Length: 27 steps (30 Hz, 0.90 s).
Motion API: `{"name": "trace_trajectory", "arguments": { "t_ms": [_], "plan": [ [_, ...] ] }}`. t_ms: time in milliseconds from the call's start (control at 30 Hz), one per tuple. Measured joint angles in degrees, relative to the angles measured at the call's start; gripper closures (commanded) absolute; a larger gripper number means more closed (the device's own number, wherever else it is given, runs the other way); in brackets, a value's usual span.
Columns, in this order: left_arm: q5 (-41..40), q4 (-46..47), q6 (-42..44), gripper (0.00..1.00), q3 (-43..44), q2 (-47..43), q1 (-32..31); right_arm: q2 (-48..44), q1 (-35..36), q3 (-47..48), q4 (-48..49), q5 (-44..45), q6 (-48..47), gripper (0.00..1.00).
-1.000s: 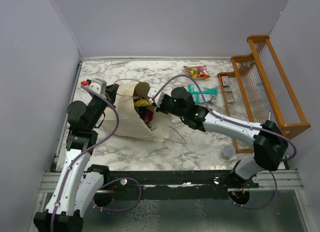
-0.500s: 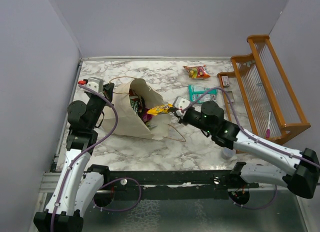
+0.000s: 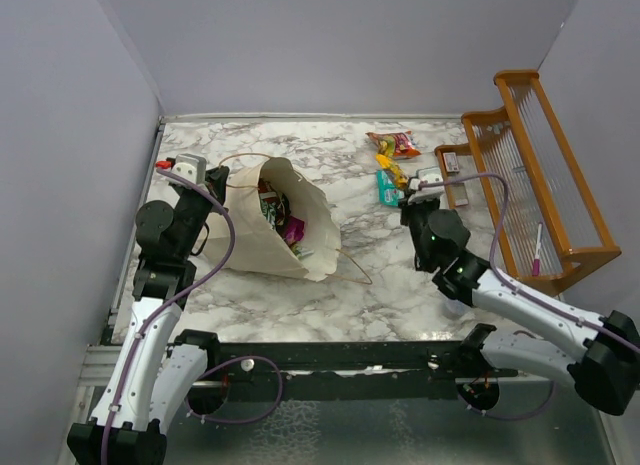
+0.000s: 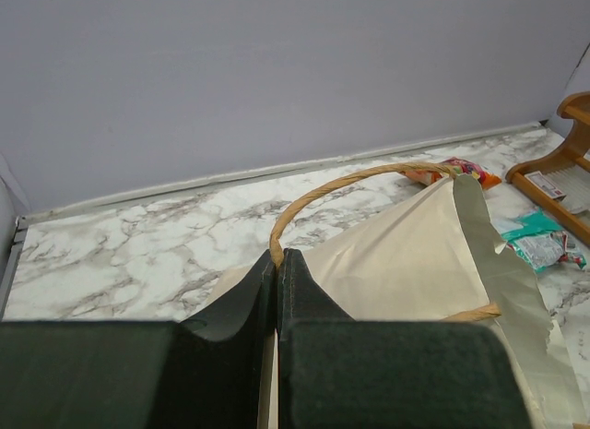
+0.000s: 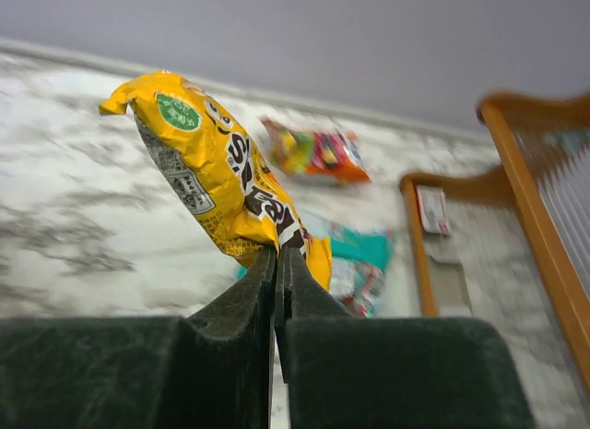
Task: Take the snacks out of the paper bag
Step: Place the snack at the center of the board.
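yellow snack packet point(image 5: 221, 184), brown lettering

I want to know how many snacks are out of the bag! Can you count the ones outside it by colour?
Yellow packet, pinched in the right fingers: 1
Red-orange packet: 1
Teal packet: 1
Total: 3 outside the paper bag. The ones inside are too jumbled to count.
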Motion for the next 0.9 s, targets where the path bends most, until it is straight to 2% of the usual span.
{"name": "trace_trajectory", "arguments": {
  "t_ms": [200, 467, 600, 633, 700, 800, 900],
  "plan": [
    [-0.04, 0.0, -0.02, 1.0, 0.0, 0.0, 0.0, 11.98, -14.64, -0.79, -9.62, -2.99, 10.64, 0.98],
    [-0.04, 0.0, -0.11, 1.0, 0.0, 0.02, 0.0, 28.87, -15.34, 2.86, -20.15, -2.47, 16.63, 0.98],
    [-0.04, 0.0, -0.17, 1.0, 0.0, 0.02, 0.0, 31.15, -15.34, 3.41, -21.49, -0.79, 18.03, 0.98],
    [-0.04, 0.0, -0.17, 1.0, 0.0, 0.0, 0.0, 31.15, -15.34, 3.41, -21.49, -0.79, 18.03, 0.94],
    [-0.04, 0.0, -0.2, 1.0, 0.0, 0.02, 0.0, 31.17, -15.43, 3.48, -21.53, 0.13, 18.14, 0.79],
    [-0.15, 0.0, -0.2, 1.0, 0.0, 0.0, -0.52, 31.17, -15.45, 3.48, -21.64, 0.0, 18.45, 0.5],
    [-0.17, -0.22, -0.31, 1.0, -0.15, -0.55, -1.46, 30.4, -15.47, 3.45, -22.1, -1.99, 18.51, 0.36]
  ]
}}
